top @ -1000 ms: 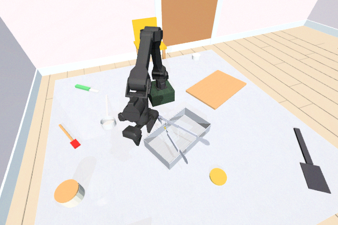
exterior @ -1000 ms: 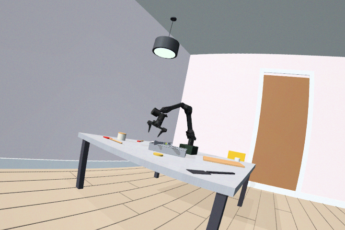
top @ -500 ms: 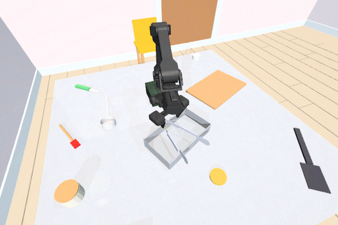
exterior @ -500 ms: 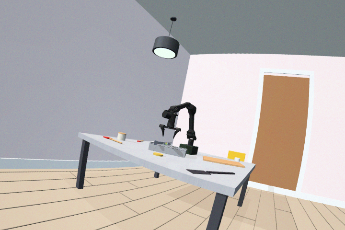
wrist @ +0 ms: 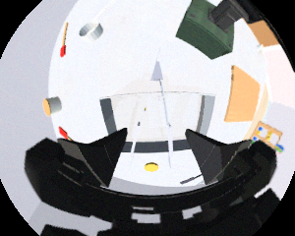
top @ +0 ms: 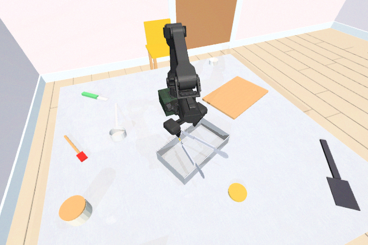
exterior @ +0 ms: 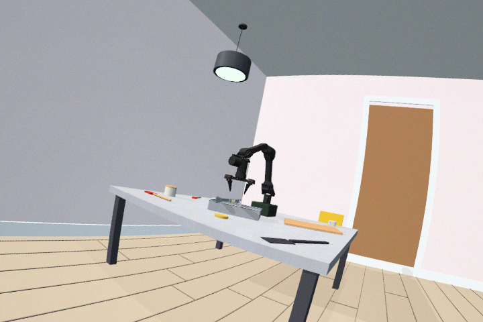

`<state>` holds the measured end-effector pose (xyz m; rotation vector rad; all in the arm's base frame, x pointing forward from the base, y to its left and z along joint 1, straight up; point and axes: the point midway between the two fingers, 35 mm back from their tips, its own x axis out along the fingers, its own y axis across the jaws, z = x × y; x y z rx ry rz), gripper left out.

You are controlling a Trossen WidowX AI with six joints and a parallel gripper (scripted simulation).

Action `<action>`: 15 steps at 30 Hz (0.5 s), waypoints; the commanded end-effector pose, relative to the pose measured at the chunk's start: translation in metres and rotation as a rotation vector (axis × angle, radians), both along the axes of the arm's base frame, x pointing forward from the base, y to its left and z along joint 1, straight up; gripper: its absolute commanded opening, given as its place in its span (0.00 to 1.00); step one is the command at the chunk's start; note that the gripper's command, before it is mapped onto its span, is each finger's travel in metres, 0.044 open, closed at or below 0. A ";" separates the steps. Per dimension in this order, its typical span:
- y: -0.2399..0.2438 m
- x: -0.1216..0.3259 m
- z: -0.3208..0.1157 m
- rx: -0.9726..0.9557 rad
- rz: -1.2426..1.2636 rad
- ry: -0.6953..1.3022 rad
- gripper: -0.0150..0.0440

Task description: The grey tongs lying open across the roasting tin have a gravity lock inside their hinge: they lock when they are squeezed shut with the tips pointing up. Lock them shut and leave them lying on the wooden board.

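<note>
The grey tongs (top: 221, 152) (exterior: 223, 199) (wrist: 157, 74) lie spread in a V across the roasting tin (top: 170, 168) (exterior: 232, 210) (wrist: 108, 115). In the top view their arm ends reach over the tin's near wall, and my gripper hides their hinge end. A small yellow mark (top: 179, 139) shows near one arm. My gripper (top: 186, 129) (exterior: 237, 192) (wrist: 157, 131) is wide open and empty, fingers pointing down, above the tin and tongs with a gap visible in the exterior view. The wooden board (top: 236, 96) (exterior: 312, 225) (wrist: 242, 95) lies flat at the back right in the top view, nothing on it.
The arm's green base (top: 165, 101) (wrist: 206, 31) stands behind the tin. A yellow disc (top: 237, 192) and a black spatula (top: 343, 193) lie to the front and right. A lidded jar (top: 74, 212), a red-headed tool (top: 82, 156), a metal pan (top: 117, 135) and a green-handled knife (top: 89, 95) are left.
</note>
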<state>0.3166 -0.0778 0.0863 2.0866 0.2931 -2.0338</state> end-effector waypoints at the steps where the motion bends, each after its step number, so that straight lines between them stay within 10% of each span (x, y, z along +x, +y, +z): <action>1: 0.000 -0.001 -0.004 -0.003 -0.005 -0.001 1.00; 15: -0.001 0.003 -0.027 -0.003 -0.005 -0.001 1.00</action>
